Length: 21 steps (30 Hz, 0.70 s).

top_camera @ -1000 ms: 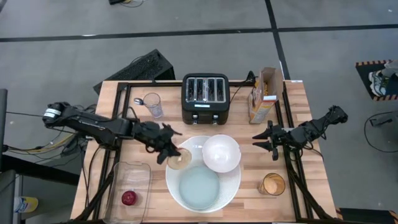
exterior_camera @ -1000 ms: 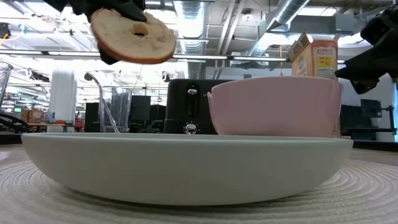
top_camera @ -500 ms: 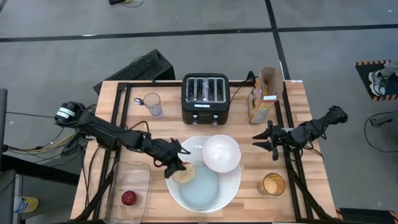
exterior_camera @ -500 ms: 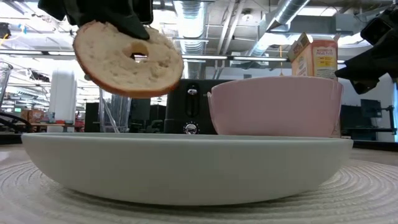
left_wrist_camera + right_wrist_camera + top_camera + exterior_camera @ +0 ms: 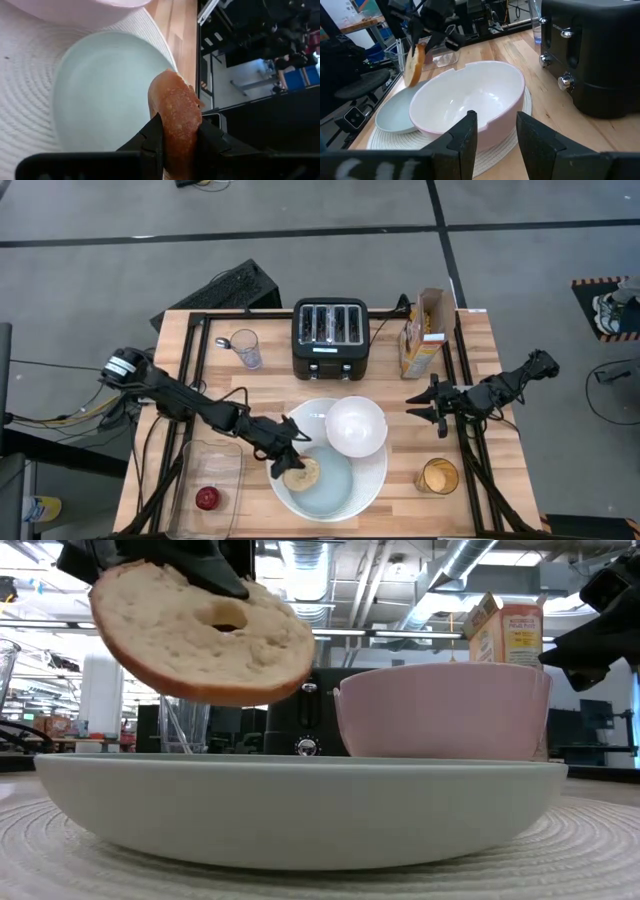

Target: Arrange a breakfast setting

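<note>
My left gripper (image 5: 284, 462) is shut on the toasted bagel half (image 5: 300, 473) above the left part of the pale blue plate (image 5: 100, 95). The small white bowl (image 5: 355, 425) rests on the large white woven mat, beyond the plate. The small red apple (image 5: 207, 498) lies in a clear container at the near left. An amber glass stands at the near right. My right gripper (image 5: 420, 407) is open and empty, to the right of the bowl. The spoon cannot be made out. My left gripper pinches the bagel half at its rim (image 5: 174, 131), one finger (image 5: 153, 140) on each flat face. The fingers come from the table's left, slanting down. The bagel is lifted clear above the plate and tilted, its pale cut face (image 5: 200, 635) toward the near edge.
A black toaster (image 5: 331, 335) stands at the far middle, a cereal box (image 5: 422, 332) to its right and a glass (image 5: 246, 348) to its left. A woven mat (image 5: 90, 860) lies under the plate. Bare wood shows between bowl and right gripper.
My left gripper has carried the bagel half toward the table's near edge and a little right, from over the mat's far-left rim to over the plate's left part, and somewhat down. The bagel stays pinched and clear of the plate.
</note>
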Motion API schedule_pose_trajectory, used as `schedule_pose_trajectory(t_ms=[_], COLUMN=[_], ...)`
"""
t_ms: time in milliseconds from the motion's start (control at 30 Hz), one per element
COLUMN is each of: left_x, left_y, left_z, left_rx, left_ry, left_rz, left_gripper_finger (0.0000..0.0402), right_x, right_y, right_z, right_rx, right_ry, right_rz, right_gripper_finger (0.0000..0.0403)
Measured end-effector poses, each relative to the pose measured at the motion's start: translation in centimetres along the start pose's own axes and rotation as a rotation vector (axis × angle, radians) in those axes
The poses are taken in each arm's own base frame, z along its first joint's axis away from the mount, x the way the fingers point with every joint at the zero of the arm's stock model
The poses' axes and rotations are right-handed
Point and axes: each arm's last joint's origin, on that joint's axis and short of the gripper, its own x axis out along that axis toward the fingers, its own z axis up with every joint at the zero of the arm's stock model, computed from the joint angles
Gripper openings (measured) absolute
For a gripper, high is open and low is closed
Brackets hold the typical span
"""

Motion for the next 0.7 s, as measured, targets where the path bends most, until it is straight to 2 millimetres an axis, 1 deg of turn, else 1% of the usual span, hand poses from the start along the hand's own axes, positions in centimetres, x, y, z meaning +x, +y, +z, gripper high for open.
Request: schedule_pose_trajectory(t_ms=[133, 300, 467, 700], left_x=[1.0, 1.6, 1.6, 1.6], left_y=[0.6, 1.1, 1.3, 1.7], left_z=[-0.5, -0.8, -0.6, -0.4], left_rx=[-0.024, -0.038, -0.039, -0.078], left_ry=[0.021, 0.04, 0.008, 0.016], left_rz=[0.015, 0.022, 0.042, 0.064], left_gripper_finger=[0.0072, 0.0083, 0.0084, 0.0084], right_x=[0.0, 0.0, 0.0, 0.0], right_y=[0.0, 0.0, 0.0, 0.0], right_z=[0.0, 0.0, 0.0, 0.0], right_rx=[0.0, 0.0, 0.0, 0.0], right_ry=[0.0, 0.0, 0.0, 0.0], right_rz=[0.0, -0.001, 0.0, 0.0], right_gripper_finger=[0.0159, 0.0159, 0.0159, 0.0159])
